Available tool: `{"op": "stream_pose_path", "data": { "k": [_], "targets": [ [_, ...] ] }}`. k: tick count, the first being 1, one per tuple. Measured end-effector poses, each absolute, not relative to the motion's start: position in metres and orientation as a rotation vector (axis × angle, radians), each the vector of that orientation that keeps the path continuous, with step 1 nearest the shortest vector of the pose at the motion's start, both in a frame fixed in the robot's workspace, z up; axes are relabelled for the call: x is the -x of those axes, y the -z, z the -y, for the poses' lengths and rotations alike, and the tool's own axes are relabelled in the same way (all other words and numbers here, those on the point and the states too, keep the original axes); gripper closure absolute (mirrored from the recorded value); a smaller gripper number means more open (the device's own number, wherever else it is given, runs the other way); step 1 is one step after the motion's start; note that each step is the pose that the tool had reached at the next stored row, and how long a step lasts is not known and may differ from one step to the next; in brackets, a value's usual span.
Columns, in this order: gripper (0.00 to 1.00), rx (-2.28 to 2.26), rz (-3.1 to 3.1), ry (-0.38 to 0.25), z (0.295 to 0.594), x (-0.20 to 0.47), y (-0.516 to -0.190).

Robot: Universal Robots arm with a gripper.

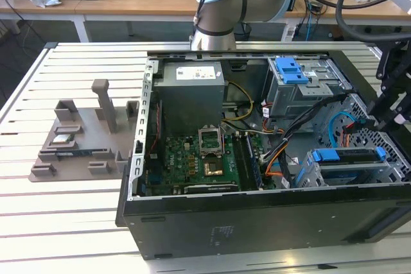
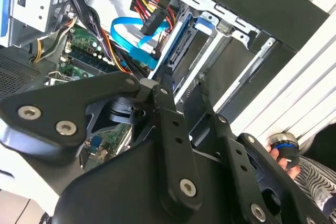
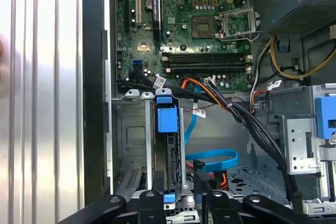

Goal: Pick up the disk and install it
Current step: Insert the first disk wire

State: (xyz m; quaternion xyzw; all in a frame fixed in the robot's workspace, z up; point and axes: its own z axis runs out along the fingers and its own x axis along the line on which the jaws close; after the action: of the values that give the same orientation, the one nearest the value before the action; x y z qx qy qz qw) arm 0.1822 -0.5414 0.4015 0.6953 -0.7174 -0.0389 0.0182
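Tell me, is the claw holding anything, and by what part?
Cannot tell: the gripper is at the end of the disk in its bay, but any grip is hidden.

Only a blue-railed edge of the silver-grey metal disk [image 1: 350, 156] shows; the grey steel drive cage [image 1: 303, 172] hides its body. The exterior view's right edge cuts off the black gripper [image 1: 385, 115].

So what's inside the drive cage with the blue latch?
The disk sits in the drive cage, blue rail showing; the bay beside it looks empty. The gripper covers one end of the cage.
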Motion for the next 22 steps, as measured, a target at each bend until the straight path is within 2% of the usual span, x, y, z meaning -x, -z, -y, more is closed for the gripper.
{"op": "stream_pose_path", "data": {
  "k": [13,22],
  "targets": [
    [0.64,-2.159,2.228,0.121,0.509,-0.195,-0.392],
    [0.64,-2.15,2.22,0.1,0.508,-0.204,-0.369]
  ]
}}
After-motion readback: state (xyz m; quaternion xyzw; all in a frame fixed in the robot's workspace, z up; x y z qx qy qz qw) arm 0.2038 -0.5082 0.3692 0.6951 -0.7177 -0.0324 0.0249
